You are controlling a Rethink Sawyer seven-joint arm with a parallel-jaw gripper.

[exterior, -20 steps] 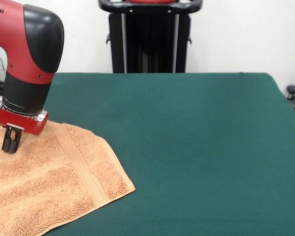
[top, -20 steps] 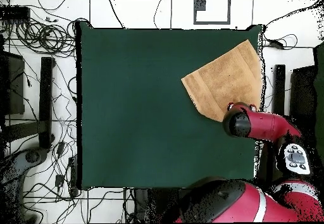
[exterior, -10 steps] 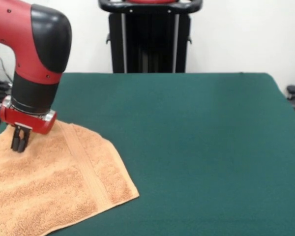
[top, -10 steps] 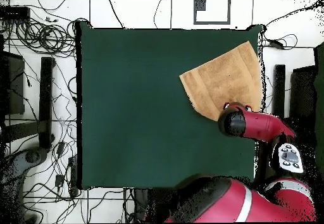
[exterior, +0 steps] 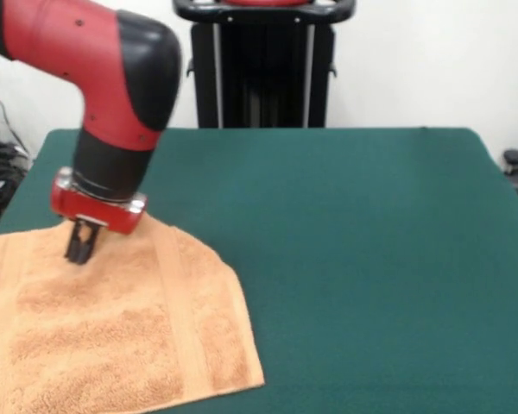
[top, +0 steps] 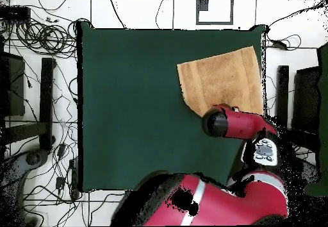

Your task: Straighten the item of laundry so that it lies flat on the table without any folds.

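The towel (exterior: 112, 336) sat at the near left corner of the table (exterior: 371, 259) in the front view, thick, soft and floppy-looking, with the gripper (exterior: 79, 248) pinched shut on its far edge, probably a decent spot to drag from. From overhead, the towel (top: 221, 77) looked pretty much spread out by the table's (top: 128, 109) top right corner, gripper hidden under the arm.

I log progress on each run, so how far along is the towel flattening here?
Mostly done: the peach terry-cloth towel lies spread on the dark green felt table, no fold showing. In hand: the gripper is down on the towel's edge nearest the robot. Left: let go and lift away.
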